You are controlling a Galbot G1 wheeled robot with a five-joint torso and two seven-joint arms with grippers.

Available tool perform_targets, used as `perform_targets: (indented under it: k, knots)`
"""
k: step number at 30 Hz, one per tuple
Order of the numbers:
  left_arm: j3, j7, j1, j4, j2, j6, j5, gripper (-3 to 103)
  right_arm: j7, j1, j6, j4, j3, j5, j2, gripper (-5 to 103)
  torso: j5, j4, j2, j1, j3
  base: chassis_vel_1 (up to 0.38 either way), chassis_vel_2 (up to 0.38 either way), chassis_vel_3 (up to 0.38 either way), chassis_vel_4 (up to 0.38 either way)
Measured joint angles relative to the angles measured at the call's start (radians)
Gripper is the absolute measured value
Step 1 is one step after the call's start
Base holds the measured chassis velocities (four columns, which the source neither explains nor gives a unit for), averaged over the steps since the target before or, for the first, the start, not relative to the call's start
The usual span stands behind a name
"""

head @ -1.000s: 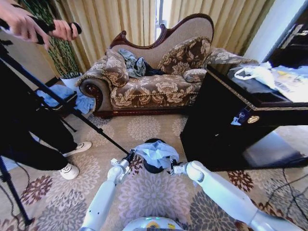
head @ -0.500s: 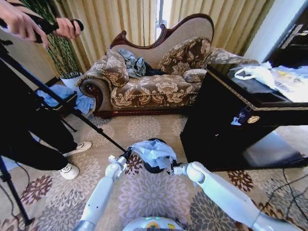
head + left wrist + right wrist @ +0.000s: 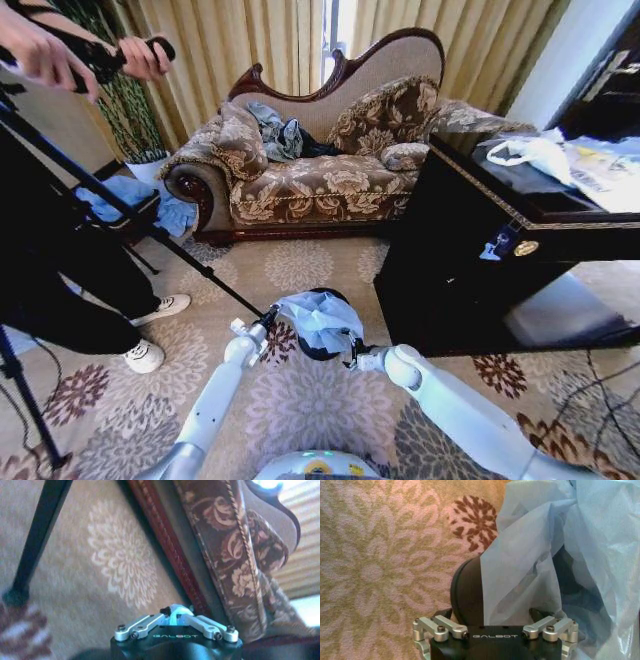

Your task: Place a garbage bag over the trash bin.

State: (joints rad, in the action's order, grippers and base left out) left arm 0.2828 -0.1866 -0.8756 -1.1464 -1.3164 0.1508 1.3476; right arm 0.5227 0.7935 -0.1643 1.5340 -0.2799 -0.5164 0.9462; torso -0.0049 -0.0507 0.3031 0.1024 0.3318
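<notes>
Garbage bag (image 3: 560,555): thin translucent plastic, crinkled, faint sheen; trash bin (image 3: 467,592): smooth matt black plastic; carpet (image 3: 375,562): matt short-pile cloth; sofa (image 3: 320,170): woven brocade cloth, glossy dark wood frame; cabinet (image 3: 470,250): glossy black finish; right gripper (image 3: 495,630): brushed metal links, matt black body.

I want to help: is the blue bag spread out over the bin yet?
Not fully. The garbage bag sits bunched and crumpled atop the trash bin, whose black side shows bare.

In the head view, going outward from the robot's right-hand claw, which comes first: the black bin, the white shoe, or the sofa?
From the right gripper:
1. The trash bin, right beside it, under the garbage bag.
2. The sofa, against the curtains.
3. The white shoe, farthest, off to the left on the carpet.
</notes>
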Motion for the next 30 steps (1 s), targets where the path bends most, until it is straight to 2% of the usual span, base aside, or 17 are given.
perform_targets:
  k: [3,4,5,8,9,11,12,13,16,18,20,21,24,26,30]
  knots:
    - [-0.006,-0.030,-0.017,0.010,0.009,-0.067,-0.148,-1,-0.002,-0.005,0.009,0.025,-0.008,0.010,-0.004,100,0.0002,0.0006,0.000,0.000,0.000,0.000,0.000,0.000,0.000]
    - [-0.008,-0.033,-0.025,0.006,0.013,-0.078,-0.183,-1,-0.003,-0.002,0.009,0.040,-0.009,0.016,-0.009,100,0.0002,0.0007,0.000,0.000,0.000,0.000,0.000,0.000,0.000]
    - [-0.008,-0.033,-0.025,0.006,0.013,-0.078,-0.183,-1,-0.003,-0.002,0.009,0.040,-0.009,0.016,-0.009,100,0.0002,0.0007,0.000,0.000,0.000,0.000,0.000,0.000,0.000]
    - [-0.020,-0.037,-0.056,-0.016,0.029,-0.140,-0.303,15,-0.007,0.027,0.010,0.096,-0.001,0.038,-0.039,100,-0.0001,0.0004,0.000,0.000,0.000,0.000,0.000,0.000,0.000]
    - [-0.020,-0.037,-0.056,-0.016,0.029,-0.140,-0.303,15,-0.007,0.027,0.010,0.096,-0.001,0.038,-0.039,100,-0.0001,0.0004,0.000,0.000,0.000,0.000,0.000,0.000,0.000]
    - [-0.031,-0.037,-0.065,-0.013,0.037,-0.181,-0.354,26,-0.015,0.061,0.025,0.116,0.026,0.040,-0.052,100,0.0001,0.0004,0.000,0.000,0.000,0.000,0.000,0.000,0.000]
    - [-0.035,-0.037,-0.066,-0.010,0.039,-0.195,-0.363,31,-0.019,0.075,0.032,0.117,0.035,0.040,-0.055,100,0.0001,0.0005,0.000,0.000,0.000,0.000,0.000,0.000,0.000]
    - [-0.035,-0.037,-0.066,-0.010,0.039,-0.195,-0.363,31,-0.019,0.075,0.032,0.117,0.035,0.040,-0.055,100,0.0001,0.0005,0.000,0.000,0.000,0.000,0.000,0.000,0.000]
    - [-0.046,-0.027,-0.065,-0.006,0.037,-0.227,-0.399,47,-0.033,0.135,0.067,0.118,0.081,0.024,-0.059,100,0.0001,0.0003,0.000,0.000,0.000,0.000,0.000,0.000,0.000]
    - [-0.048,-0.024,-0.064,-0.006,0.037,-0.231,-0.402,47,-0.036,0.147,0.073,0.118,0.091,0.020,-0.059,100,0.0001,0.0002,0.000,0.000,0.000,0.000,0.000,0.000,0.000]
    - [-0.057,-0.012,-0.062,-0.011,0.037,-0.241,-0.414,58,-0.050,0.184,0.095,0.124,0.127,0.008,-0.056,100,0.0001,0.0002,0.000,0.000,0.000,0.000,0.000,0.000,0.000]
    - [-0.057,-0.012,-0.062,-0.011,0.037,-0.241,-0.414,58,-0.050,0.184,0.095,0.124,0.127,0.008,-0.056,100,0.0001,0.0002,0.000,0.000,0.000,0.000,0.000,0.000,0.000]
    - [-0.068,0.009,-0.072,-0.052,0.051,-0.244,-0.426,75,-0.061,0.245,0.104,0.180,0.186,0.016,-0.076,100,0.0000,0.0002,0.000,0.000,0.000,0.000,0.000,0.000,0.000]
    - [-0.070,0.015,-0.076,-0.064,0.056,-0.243,-0.427,75,-0.063,0.257,0.104,0.193,0.197,0.023,-0.083,100,-0.0002,0.0002,0.000,0.000,0.000,0.000,0.000,0.000,0.000]
    - [-0.085,0.030,-0.089,-0.091,0.081,-0.241,-0.452,96,-0.087,0.322,0.112,0.245,0.256,0.062,-0.099,100,-0.0001,0.0005,0.000,0.000,0.000,0.000,0.000,0.000,0.000]
